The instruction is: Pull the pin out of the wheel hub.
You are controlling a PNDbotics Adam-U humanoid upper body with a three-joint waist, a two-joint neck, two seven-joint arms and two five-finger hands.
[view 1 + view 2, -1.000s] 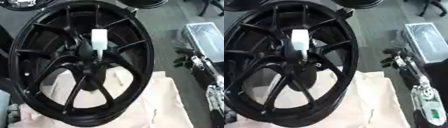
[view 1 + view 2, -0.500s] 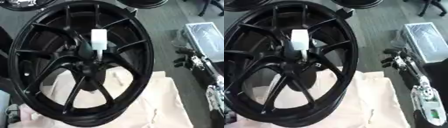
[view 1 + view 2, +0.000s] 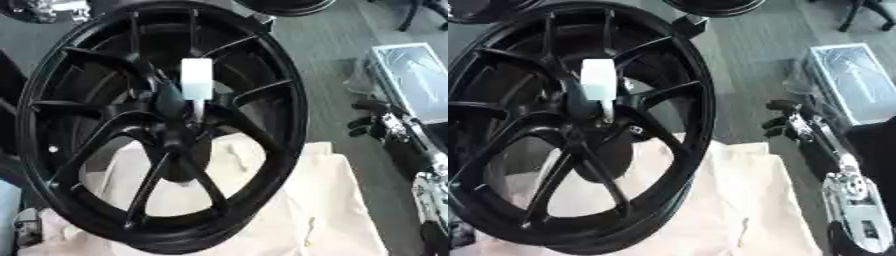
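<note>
Grey floor beneath a cream cloth [image 3: 332,210] carrying the black wheel [image 3: 166,125], its white pin [image 3: 196,85] standing upright at the hub, well left of the right hand [image 3: 785,120] (fingers dark, grasp indeterminate; pin unheld), left hand only partly in view.

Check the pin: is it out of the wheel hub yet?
Not yet. The white pin sits in the wheel hub, its narrow end entering the centre. The right robot hand is off to the side, touching nothing.
</note>
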